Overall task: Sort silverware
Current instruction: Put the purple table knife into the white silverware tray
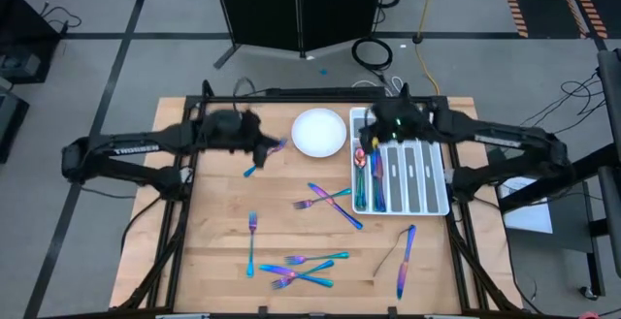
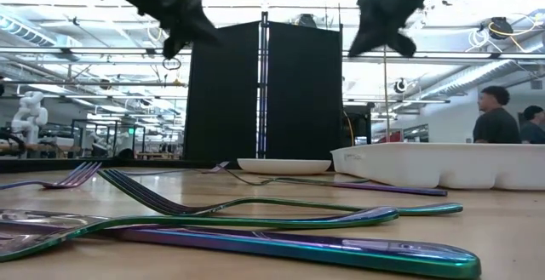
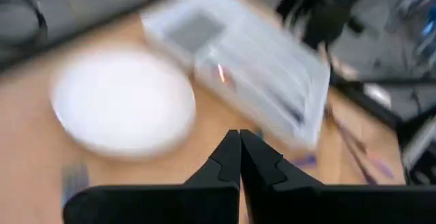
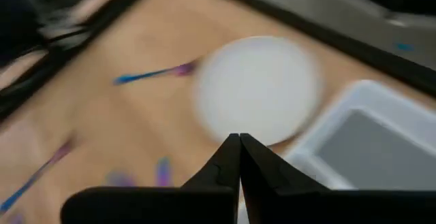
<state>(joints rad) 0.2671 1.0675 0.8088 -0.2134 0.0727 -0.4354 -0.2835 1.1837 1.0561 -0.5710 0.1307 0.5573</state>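
Observation:
Iridescent silverware lies scattered flat on the wooden table: a blue-and-purple piece [image 1: 260, 161] beside the plate, a crossed fork and knife at mid-table, a fork [image 1: 251, 241] and more forks [image 1: 303, 269] near the front, and a knife [image 1: 405, 259] at the front right. A few pieces [image 1: 369, 175] lie in the white tray's [image 1: 434, 175] left compartments. My left gripper [image 3: 240, 137] hangs shut and empty above the table, left of the white plate [image 1: 319, 132]. My right gripper [image 4: 238, 139] hangs shut and empty over the tray's far left corner.
The round white plate sits at the table's far middle, between the two grippers. The tray takes up the far right. A dark thin piece [image 1: 388, 257] lies beside the knife. People [image 2: 498, 114] stand in the room beyond the table's right side.

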